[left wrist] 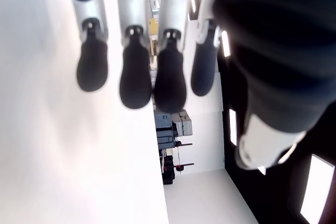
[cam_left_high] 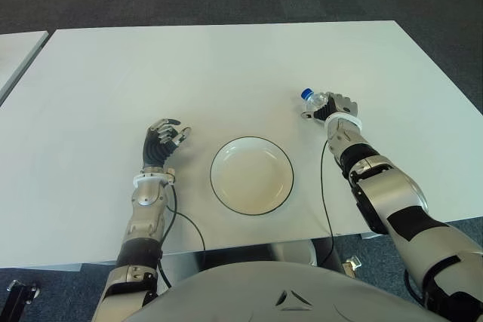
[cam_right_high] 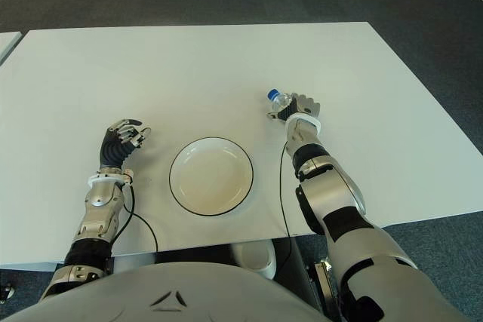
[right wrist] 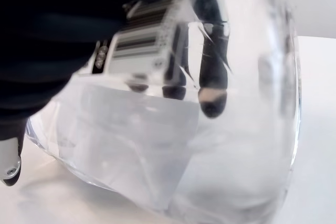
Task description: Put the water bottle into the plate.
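I note my right robot hand point(cam_left_high: 337, 109) closing on the bottle point(right wrist: 199, 129), right of the plate point(cam_left_high: 226, 194); left robot hand point(cam_left_high: 163, 141) relaxed, empty.

bare table point(cam_left_high: 226, 73) between water bottle point(cam_left_high: 315, 100) and plate point(cam_left_high: 251, 176)

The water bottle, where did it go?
The water bottle is within the right hand's closing fingers on the white table, on the robot's right, beyond and right of the empty plate. The left hand shows left of the plate.
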Robot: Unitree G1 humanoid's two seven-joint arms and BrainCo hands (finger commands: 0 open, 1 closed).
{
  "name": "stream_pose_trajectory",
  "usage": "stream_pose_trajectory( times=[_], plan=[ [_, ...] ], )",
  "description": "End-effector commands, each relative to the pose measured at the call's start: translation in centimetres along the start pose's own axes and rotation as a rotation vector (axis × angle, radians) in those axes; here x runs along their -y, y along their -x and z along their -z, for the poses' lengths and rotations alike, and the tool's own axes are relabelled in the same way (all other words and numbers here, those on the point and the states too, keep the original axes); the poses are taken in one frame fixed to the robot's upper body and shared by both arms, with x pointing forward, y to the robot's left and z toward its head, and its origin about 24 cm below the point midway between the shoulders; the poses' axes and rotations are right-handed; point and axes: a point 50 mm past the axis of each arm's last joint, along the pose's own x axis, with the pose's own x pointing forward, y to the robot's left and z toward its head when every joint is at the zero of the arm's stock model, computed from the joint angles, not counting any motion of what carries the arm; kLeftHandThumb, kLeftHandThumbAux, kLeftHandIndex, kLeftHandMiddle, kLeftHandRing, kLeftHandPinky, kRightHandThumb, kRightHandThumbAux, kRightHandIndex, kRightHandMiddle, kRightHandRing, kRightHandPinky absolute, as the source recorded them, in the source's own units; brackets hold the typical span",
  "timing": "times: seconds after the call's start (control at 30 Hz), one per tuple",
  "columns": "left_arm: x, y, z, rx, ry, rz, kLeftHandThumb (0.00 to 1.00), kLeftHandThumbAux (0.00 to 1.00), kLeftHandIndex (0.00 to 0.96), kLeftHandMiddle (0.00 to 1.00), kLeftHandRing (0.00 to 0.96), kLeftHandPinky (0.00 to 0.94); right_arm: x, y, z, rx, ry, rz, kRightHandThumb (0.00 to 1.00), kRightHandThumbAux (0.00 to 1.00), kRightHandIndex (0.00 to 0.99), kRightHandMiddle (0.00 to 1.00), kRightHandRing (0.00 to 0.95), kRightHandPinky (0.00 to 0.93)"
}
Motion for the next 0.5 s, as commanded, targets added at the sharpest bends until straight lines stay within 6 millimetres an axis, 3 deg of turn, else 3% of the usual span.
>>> stream_pose_trajectory(
  times=[0.03,0.5],
  plan=[
    [0.04,0.00,0.37,-0.039,0.039,-0.035,0.708,0.715,0.436,0.698,0.687,0.661,-5.25,1.94,1.76,-0.087,-0.025,-0.193,0.692,0.688,0.423,0.718,0.724,0.783],
    [-0.02,-0.08,0.35,-0.032,0.054,-0.060,0.710,0.713,0.438,0.698,0.679,0.654,-5.16,1.93,1.55,-0.110,-0.028,-0.201,0.713,0.705,0.438,0.782,0.787,0.826]
  ],
)
